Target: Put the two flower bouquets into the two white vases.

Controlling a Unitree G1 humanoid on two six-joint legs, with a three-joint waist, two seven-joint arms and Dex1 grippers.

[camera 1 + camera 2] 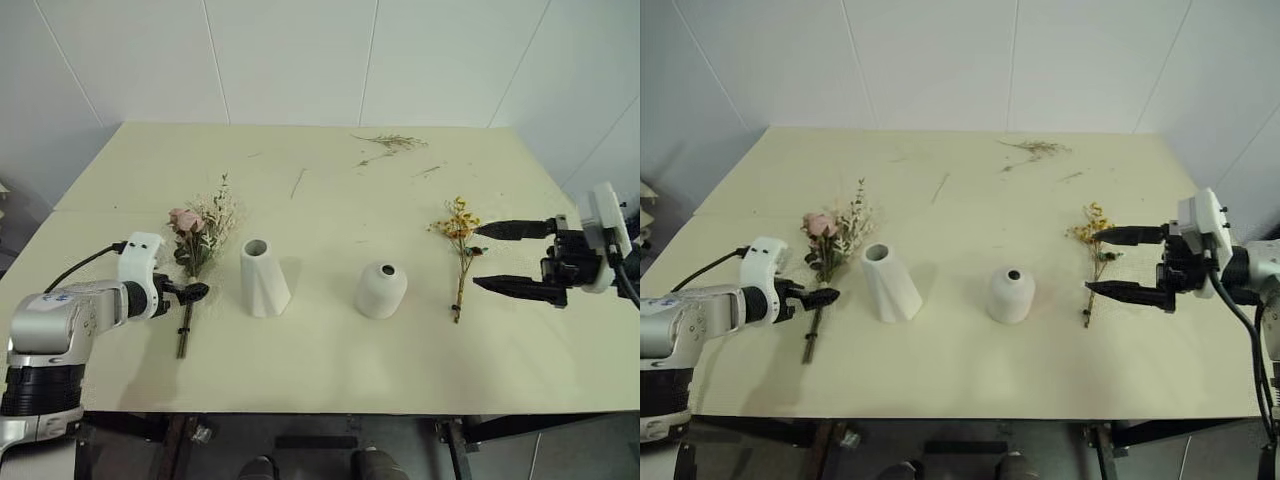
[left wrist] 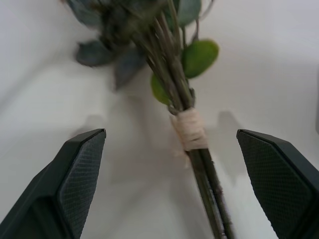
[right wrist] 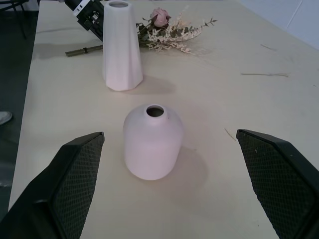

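The larger flower bouquet [image 1: 203, 232], with pink roses and pale sprigs, lies on the table at the left, its stems [image 1: 184, 335] pointing to the front edge. My left gripper [image 1: 195, 292] hovers open over those stems; in the left wrist view its fingers [image 2: 79, 169] stand either side of the twine binding [image 2: 191, 130], not touching it. The taller twisted white vase [image 1: 263, 278] and the shorter dome vase [image 1: 381, 290] stand upright mid-table. The slimmer yellow bouquet [image 1: 460, 250] lies to the right of them. My right gripper [image 1: 478, 257] is open beside it, pointing left toward the dome vase [image 3: 152, 142].
Loose dried twigs [image 1: 392, 142] lie near the table's back edge, and a single thin twig [image 1: 297, 182] lies behind the tall vase. The pale yellow table [image 1: 330, 380] ends at a white panelled wall behind.
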